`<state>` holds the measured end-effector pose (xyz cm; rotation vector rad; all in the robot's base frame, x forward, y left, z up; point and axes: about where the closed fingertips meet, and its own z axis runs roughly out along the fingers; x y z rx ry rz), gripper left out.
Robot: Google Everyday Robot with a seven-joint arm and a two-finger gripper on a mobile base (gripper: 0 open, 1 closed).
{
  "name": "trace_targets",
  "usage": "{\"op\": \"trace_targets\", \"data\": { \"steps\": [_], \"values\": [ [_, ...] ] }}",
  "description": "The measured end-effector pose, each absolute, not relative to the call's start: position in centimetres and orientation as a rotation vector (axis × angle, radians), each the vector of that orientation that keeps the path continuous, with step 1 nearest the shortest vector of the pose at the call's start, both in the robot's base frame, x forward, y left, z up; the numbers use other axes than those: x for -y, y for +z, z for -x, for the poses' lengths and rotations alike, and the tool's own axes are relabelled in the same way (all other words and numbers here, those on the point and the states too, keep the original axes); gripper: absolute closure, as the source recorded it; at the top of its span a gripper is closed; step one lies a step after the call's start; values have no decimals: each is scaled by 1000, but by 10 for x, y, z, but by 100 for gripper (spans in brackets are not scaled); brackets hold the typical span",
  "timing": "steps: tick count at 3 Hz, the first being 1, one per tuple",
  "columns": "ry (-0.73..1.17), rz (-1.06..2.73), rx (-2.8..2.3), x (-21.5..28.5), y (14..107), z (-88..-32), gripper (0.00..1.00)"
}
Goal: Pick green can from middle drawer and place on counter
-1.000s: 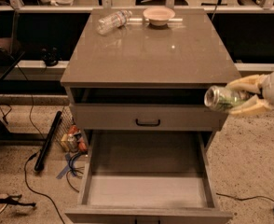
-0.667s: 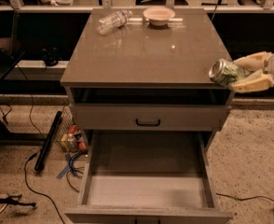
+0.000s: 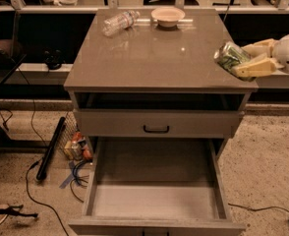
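Claw (image 3: 240, 61): mine grasped the can (image 3: 228, 55) at the bench's (image 3: 149, 58) right edge.
Can: was tilted.
Drawer (image 3: 154, 200): stood open.

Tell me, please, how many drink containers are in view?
2: the green can, held by the gripper over the counter's right edge, and a clear bottle lying at its back left. More may hide in the floor clutter.
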<state>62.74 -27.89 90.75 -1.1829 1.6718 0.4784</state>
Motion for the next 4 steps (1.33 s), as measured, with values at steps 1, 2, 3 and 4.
{"op": "trace_targets", "data": {
  "steps": [1, 2, 3, 4],
  "values": [
    [505, 1104, -1672, 230, 915, -679, 100],
    [505, 1104, -1672, 230, 915, -679, 100],
    [543, 1085, -1666, 220, 911, -685, 100],
    [542, 1049, -1674, 200, 910, -704, 100]
  ]
}}
